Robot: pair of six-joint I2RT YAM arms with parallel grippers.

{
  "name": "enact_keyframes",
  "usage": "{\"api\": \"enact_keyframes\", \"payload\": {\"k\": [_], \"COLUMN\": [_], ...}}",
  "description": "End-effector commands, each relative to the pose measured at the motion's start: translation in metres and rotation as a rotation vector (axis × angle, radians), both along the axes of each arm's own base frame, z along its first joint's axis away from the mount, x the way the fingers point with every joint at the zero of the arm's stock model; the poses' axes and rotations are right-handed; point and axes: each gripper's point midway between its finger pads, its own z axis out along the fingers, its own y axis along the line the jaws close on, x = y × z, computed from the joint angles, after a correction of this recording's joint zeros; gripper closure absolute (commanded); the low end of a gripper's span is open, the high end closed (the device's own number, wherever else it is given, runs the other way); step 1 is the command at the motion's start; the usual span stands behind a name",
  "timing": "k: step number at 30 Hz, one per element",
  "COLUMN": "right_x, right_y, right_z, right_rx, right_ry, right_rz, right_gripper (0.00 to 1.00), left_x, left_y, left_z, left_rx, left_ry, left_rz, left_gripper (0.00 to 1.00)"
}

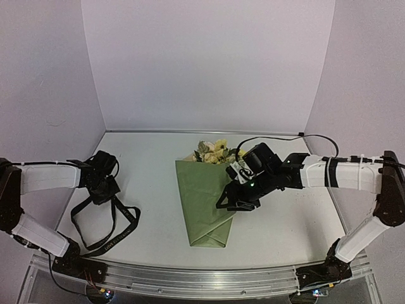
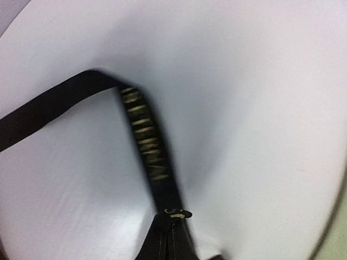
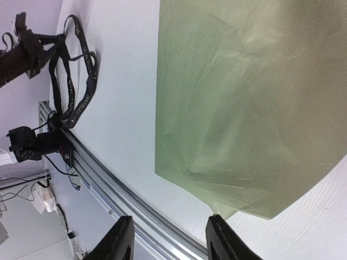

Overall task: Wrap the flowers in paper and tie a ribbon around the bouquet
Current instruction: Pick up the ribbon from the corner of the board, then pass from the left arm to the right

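Note:
The bouquet lies mid-table: a cone of olive-green paper [image 1: 204, 202] with the yellow and cream flowers [image 1: 214, 152] poking out of its far end. The black ribbon [image 1: 109, 229] lies looped on the table at the left. My left gripper [image 1: 103, 187] is shut on the ribbon [image 2: 145, 140], which runs straight into its closed fingertips [image 2: 172, 219]. My right gripper [image 1: 231, 199] hovers over the cone's right edge. In the right wrist view its fingers [image 3: 120, 241] stand apart with nothing between them, just off the paper [image 3: 244, 108] at the folded narrow end.
An aluminium rail [image 1: 190, 276] runs along the near table edge, also seen as the rail [image 3: 108, 187] in the right wrist view. White walls close the back and sides. A black cable [image 1: 278, 137] arcs behind the right arm.

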Motion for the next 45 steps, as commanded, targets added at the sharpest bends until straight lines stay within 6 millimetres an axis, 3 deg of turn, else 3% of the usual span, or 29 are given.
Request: {"api": "enact_keyframes", "payload": {"k": [1,10,15,21,23,24,26,28,31,37,45], "right_x": [0.008,0.028,0.043,0.044,0.045,0.044,0.04,0.035,0.026,0.01,0.008], "right_y": [-0.007,-0.005,-0.051,-0.122,-0.151,-0.158,-0.168,-0.165,-0.144,-0.073,-0.012], "right_z": [0.028,0.061,0.055,0.031,0.026,0.027,0.029,0.03,0.03,0.036,0.065], "right_rx": [0.005,0.053,-0.108,-0.308,-0.396,-0.414,-0.448,-0.434,-0.33,-0.03,0.226], "right_ry": [-0.152,-0.374,-0.489,-0.583,-0.628,-0.643,-0.649,-0.63,-0.575,-0.535,-0.573], "right_rz": [0.038,0.053,-0.089,-0.271,-0.346,-0.355,-0.351,-0.318,-0.259,-0.087,0.069], "right_gripper": [0.49,0.43,0.38,0.34,0.3,0.27,0.25,0.24,0.25,0.28,0.27], "left_x": [0.041,-0.01,-0.038,-0.096,-0.109,-0.106,-0.092,-0.077,-0.065,-0.067,-0.039], "left_y": [-0.096,-0.257,-0.34,-0.394,-0.405,-0.406,-0.405,-0.401,-0.4,-0.409,-0.393], "left_z": [0.112,0.212,0.211,0.197,0.19,0.186,0.177,0.177,0.178,0.202,0.246], "left_rx": [-0.147,-0.427,-0.508,-0.626,-0.634,-0.619,-0.562,-0.511,-0.48,-0.562,-0.843], "left_ry": [-0.335,-0.527,-0.463,-0.368,-0.332,-0.326,-0.349,-0.391,-0.413,-0.417,-0.37], "left_rz": [-0.412,-1.045,-1.322,-1.608,-1.664,-1.649,-1.573,-1.5,-1.447,-1.455,-1.33], "left_gripper": [1.0,1.0,1.0,1.0,0.98,0.94,0.99,0.98,1.0,1.0,1.0]}}
